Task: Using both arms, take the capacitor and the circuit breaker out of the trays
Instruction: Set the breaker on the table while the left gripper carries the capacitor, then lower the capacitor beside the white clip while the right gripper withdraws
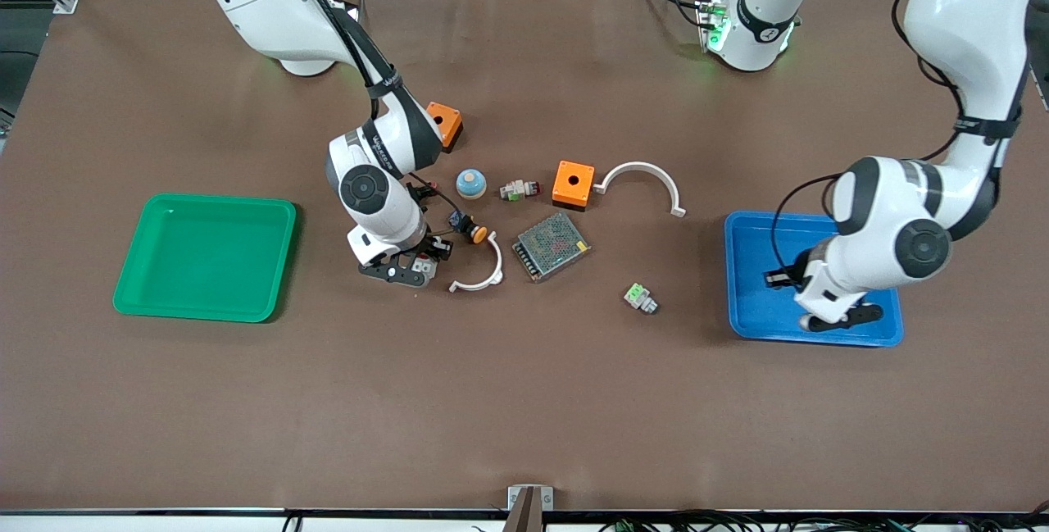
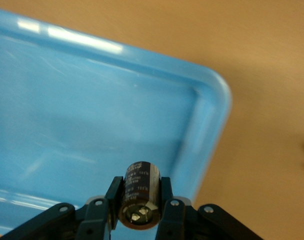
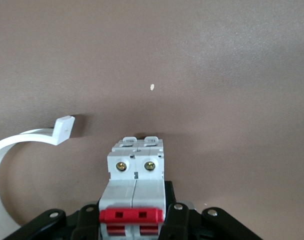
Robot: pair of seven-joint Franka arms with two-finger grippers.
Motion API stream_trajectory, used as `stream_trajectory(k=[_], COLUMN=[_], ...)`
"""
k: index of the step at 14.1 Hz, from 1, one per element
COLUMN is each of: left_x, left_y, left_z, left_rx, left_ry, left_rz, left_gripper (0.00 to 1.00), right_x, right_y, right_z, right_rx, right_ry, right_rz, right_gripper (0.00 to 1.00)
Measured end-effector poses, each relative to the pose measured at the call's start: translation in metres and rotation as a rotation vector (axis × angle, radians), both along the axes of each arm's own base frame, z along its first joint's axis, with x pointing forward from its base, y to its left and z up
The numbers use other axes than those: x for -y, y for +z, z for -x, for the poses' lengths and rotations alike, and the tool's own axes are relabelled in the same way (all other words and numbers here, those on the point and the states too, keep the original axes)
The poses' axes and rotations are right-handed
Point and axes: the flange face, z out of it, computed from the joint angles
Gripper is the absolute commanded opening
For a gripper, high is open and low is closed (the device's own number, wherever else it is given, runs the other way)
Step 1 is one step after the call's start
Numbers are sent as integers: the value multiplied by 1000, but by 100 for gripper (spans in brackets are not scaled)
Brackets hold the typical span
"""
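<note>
We found the capacitor (image 2: pixel 139 195), a short black cylinder with two small pale terminals on its dark end face and small pale print on its side that we could not read, clamped between the fingers of the left gripper (image 2: pixel 139 210) over the blue tray (image 1: pixel 750 302). That tray held nothing else that we could see. The breaker (image 3: pixel 136 192), a white-grey block with two brass screws and a red lever bar across its face, sat gripped between the fingers of the right gripper (image 3: pixel 137 220), low over the brown table (image 1: pixel 524 401) just beside a white half-ring (image 1: pixel 479 274). We saw no marking on the breaker. The green tray (image 1: pixel 205 257), toward the right arm's end of the table, lay empty. Between the trays we noted a metal mesh box (image 1: pixel 551 246), two orange boxes (image 1: pixel 573 184), a second white arc (image 1: pixel 641 184), a small green-and-white block (image 1: pixel 640 298) and a black part with an orange cap (image 1: pixel 469 228).
</note>
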Motion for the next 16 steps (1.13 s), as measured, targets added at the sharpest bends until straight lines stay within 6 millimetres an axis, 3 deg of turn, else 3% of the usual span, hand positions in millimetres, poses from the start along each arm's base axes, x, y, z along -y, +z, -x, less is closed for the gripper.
stream_trajectory(k=[1,2,5,7,9,12,13,15,16], left_x=[18,35,83,104,124,159,169,180,181], left_y=[-1,-2,-11,-23,-38,-63,-69,-78,-82], left_z=[5,10,30,46,60,83,90,97,97], left_rx=[-9,-14,-13,-35,-49,-79,-90,-105,-108], left_ry=[25,48,110,136,161,182,186,198,205], left_rz=[8,14,34,35,32,25,22,18,19], left_gripper=[0,0,0,0,1,10,21,57,99], right_x=[1,1,0,-1,2,23,37,77,102], right_y=[-2,-3,5,23,65,152,170,189,196], right_z=[0,0,-8,-23,-50,-91,-100,-114,-120], right_rx=[-3,-4,11,7,-36,-74,-83,-100,-108], right_ry=[-1,-1,-5,-12,-25,-19,5,57,83], right_rz=[2,3,-3,-2,10,9,7,7,15], right_gripper=[39,99,100,100,100,100,100,100,100])
